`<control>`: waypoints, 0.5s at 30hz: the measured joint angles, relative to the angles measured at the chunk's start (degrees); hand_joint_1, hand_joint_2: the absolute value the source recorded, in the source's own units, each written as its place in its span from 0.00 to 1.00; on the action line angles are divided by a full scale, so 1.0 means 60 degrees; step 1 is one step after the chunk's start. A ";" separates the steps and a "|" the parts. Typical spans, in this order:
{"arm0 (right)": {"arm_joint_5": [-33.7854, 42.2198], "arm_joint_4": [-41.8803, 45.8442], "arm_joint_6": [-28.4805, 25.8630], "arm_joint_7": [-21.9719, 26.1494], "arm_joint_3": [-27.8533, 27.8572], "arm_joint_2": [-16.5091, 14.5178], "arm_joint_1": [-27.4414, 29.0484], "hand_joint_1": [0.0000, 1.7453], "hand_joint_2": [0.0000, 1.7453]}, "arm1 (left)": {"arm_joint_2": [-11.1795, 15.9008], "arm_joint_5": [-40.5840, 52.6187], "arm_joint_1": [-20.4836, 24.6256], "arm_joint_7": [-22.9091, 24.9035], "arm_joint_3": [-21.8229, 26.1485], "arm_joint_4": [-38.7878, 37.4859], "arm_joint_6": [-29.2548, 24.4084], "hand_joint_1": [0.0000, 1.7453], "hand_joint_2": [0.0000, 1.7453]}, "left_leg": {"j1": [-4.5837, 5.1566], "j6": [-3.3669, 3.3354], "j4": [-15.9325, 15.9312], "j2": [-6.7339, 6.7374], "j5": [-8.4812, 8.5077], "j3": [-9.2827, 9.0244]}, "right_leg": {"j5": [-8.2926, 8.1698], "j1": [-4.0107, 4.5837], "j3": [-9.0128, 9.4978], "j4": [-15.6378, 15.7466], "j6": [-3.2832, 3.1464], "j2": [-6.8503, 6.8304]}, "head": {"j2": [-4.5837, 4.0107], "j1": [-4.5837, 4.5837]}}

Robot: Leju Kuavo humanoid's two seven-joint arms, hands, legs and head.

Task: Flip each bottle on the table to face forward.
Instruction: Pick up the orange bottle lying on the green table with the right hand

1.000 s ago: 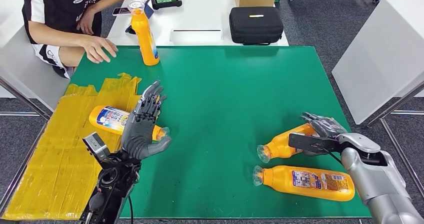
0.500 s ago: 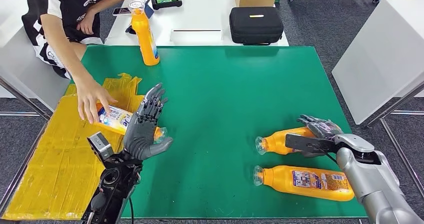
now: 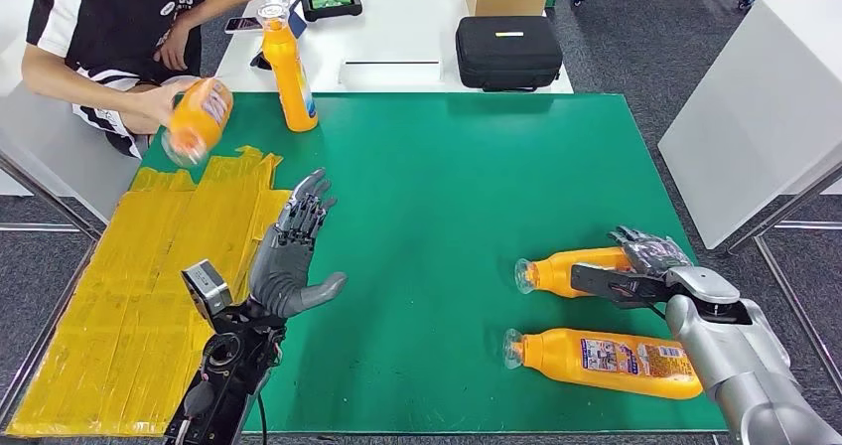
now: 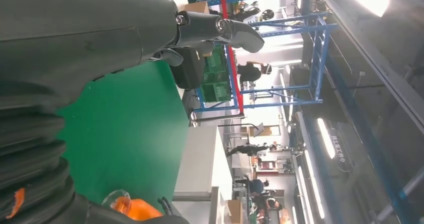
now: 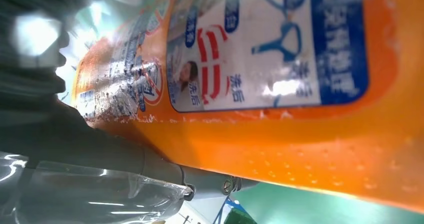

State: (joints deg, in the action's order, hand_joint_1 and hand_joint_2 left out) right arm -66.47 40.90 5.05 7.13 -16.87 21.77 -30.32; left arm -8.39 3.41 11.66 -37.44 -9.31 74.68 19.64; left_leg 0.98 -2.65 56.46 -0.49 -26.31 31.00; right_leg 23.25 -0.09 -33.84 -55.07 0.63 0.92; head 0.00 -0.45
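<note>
Right hand [image 3: 643, 263] clamped on lying orange bottle [image 3: 568, 271]; left hand [image 3: 288, 256] spread, holding nothing, above green table [image 3: 447, 187].

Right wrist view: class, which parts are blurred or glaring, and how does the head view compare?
Right wrist view: bottle label fairly sharp with white glare, left edge smeared. Head view: evenly lit and sharp; the person's lifted bottle is motion-blurred.

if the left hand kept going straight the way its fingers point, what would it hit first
Probably nothing on the mat: the left hand points up the green mat, passing right of the upright orange bottle. Depth is unclear.
</note>
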 joint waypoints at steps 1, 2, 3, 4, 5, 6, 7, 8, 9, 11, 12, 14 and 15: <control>-0.0026 -0.0030 -0.0030 -0.0007 0.0000 -0.0002 -0.0008 0.99 1.00 | 0.0000 0.0000 0.0008 0.0010 0.0000 -0.0014 -0.0005 0.00 1.00 | 0.0000 0.0000 0.0000 0.0000 0.0000 -0.0003 | 0.0000 0.0000 0.0004 0.0000 0.0000 0.0000 | 0.0000 0.0001; -0.0053 -0.0055 -0.0065 -0.0020 0.0000 -0.0005 -0.0013 0.99 1.00 | 0.0000 0.0000 0.0014 0.0020 0.0000 -0.0022 -0.0008 0.00 1.00 | 0.0001 0.0000 0.0000 0.0000 0.0000 -0.0006 | 0.0000 0.0000 0.0006 0.0000 0.0000 0.0000 | 0.0000 0.0002; -0.0083 -0.0074 -0.0092 -0.0038 0.0000 -0.0008 -0.0018 0.99 1.00 | 0.0001 0.0000 0.0019 0.0030 0.0000 -0.0028 -0.0010 0.00 1.00 | 0.0001 0.0000 0.0000 0.0000 0.0000 -0.0008 | 0.0000 0.0000 0.0008 0.0000 0.0000 0.0000 | 0.0000 0.0001; -0.0112 -0.0084 -0.0115 -0.0056 0.0000 -0.0013 -0.0020 0.99 1.00 | 0.0001 0.0000 0.0022 0.0042 0.0000 -0.0032 -0.0011 0.00 1.00 | 0.0002 0.0000 0.0000 0.0001 0.0000 -0.0011 | 0.0000 0.0000 0.0011 0.0001 0.0000 0.0000 | 0.0000 0.0000; -0.0138 -0.0088 -0.0132 -0.0070 0.0000 -0.0018 -0.0020 0.99 1.00 | 0.0001 0.0000 0.0023 0.0052 0.0000 -0.0032 -0.0012 0.00 1.00 | 0.0002 -0.0001 0.0000 0.0001 0.0000 -0.0014 | 0.0000 0.0000 0.0014 0.0001 0.0000 0.0000 | 0.0000 0.0000; -0.0158 -0.0093 -0.0142 -0.0078 0.0000 -0.0024 -0.0020 1.00 1.00 | 0.0001 0.0000 0.0023 0.0059 0.0000 -0.0032 -0.0013 0.00 1.00 | 0.0002 -0.0001 0.0000 0.0001 0.0000 -0.0018 | 0.0000 0.0000 0.0018 0.0001 0.0000 0.0001 | 0.0000 -0.0001; -0.0176 -0.0096 -0.0167 -0.0080 0.0000 -0.0028 -0.0020 1.00 1.00 | 0.0000 0.0000 0.0024 0.0064 0.0000 -0.0032 -0.0013 0.00 1.00 | 0.0002 -0.0001 0.0000 0.0001 0.0000 -0.0021 | 0.0000 0.0000 0.0021 0.0001 0.0000 0.0001 | 0.0000 -0.0001; -0.0197 -0.0100 -0.0210 -0.0082 0.0001 -0.0033 -0.0019 1.00 1.00 | 0.0000 0.0000 0.0024 0.0069 0.0000 -0.0032 -0.0013 0.00 1.00 | 0.0002 0.0000 0.0000 0.0002 0.0000 -0.0023 | 0.0000 0.0000 0.0023 0.0001 0.0000 0.0001 | 0.0000 0.0001; -0.0220 -0.0103 -0.0296 -0.0080 0.0003 -0.0040 -0.0015 1.00 1.00 | 0.0000 -0.0001 0.0024 0.0082 0.0000 -0.0031 -0.0014 0.00 1.00 | 0.0001 0.0000 0.0000 0.0003 0.0000 -0.0023 | 0.0000 0.0000 0.0023 0.0001 0.0000 0.0001 | 0.0000 0.0000; -0.0258 -0.0104 -0.0550 -0.0064 0.0015 -0.0066 0.0006 1.00 1.00 | 0.0000 -0.0010 0.0023 0.0117 0.0000 -0.0029 -0.0019 0.00 1.00 | 0.0001 0.0000 0.0000 0.0004 0.0000 -0.0023 | -0.0001 0.0000 0.0023 0.0001 0.0000 0.0001 | 0.0000 0.0000; -0.0264 -0.0104 -0.0677 -0.0047 0.0024 -0.0082 0.0022 1.00 1.00 | 0.0000 -0.0015 0.0023 0.0134 0.0000 -0.0028 -0.0023 0.00 1.00 | 0.0001 0.0000 0.0000 0.0004 0.0000 -0.0023 | -0.0001 0.0000 0.0023 0.0001 0.0000 0.0002 | 0.0000 0.0000; -0.0239 -0.0087 -0.0886 0.0034 0.0046 -0.0117 0.0067 1.00 1.00 | 0.0000 -0.0022 0.0022 0.0159 0.0000 -0.0027 -0.0027 0.00 1.00 | 0.0000 0.0000 0.0000 0.0006 0.0000 -0.0023 | -0.0001 0.0000 0.0023 0.0000 0.0000 0.0004 | 0.0000 0.0000; -0.0208 -0.0049 -0.1018 0.0108 0.0074 -0.0137 0.0114 1.00 1.00 | 0.0000 -0.0026 0.0019 0.0171 0.0000 -0.0025 -0.0027 0.00 1.00 | 0.0000 0.0000 0.0000 0.0007 0.0000 -0.0022 | -0.0001 0.0000 0.0023 0.0000 0.0000 0.0004 | 0.0000 0.0001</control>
State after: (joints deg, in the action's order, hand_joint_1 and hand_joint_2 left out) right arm -67.71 40.61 -1.06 7.78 -16.43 20.96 -29.63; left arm -8.39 3.26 11.77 -36.41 -9.31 74.53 19.47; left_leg 0.97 -2.65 56.45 -0.45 -26.31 30.87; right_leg 23.24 -0.09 -33.70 -55.07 0.63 0.94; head 0.00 -0.45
